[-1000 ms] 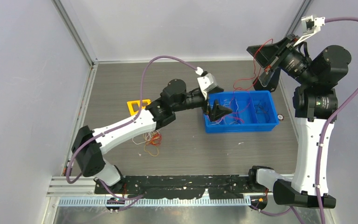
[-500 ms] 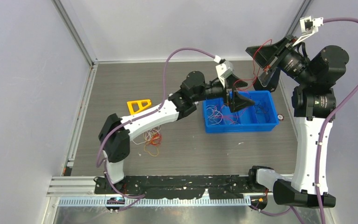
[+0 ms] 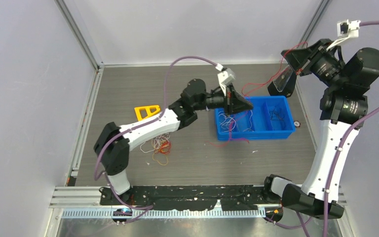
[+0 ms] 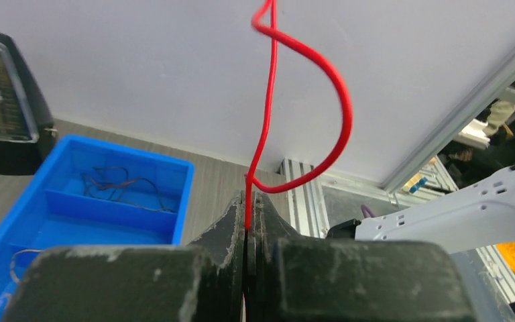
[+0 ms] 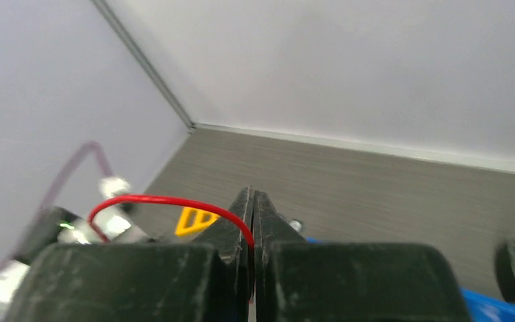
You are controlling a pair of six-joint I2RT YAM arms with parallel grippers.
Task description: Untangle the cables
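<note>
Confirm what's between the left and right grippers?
One red cable, slack and curved, strung from the left gripper to the right gripper; both are shut on it. The top external view shows the span.

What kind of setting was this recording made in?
Most likely a lab test cell, not a home: plain panel walls on metal framing, a grey table, and a blue bin of loose wires.

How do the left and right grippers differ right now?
The left gripper sits over the blue bin's left end, pointing right; the right gripper is beyond the bin's far right corner, pointing left. The red cable rises in a curl from the left gripper, but arcs sideways from the right gripper. Both are shut on red cable.
</note>
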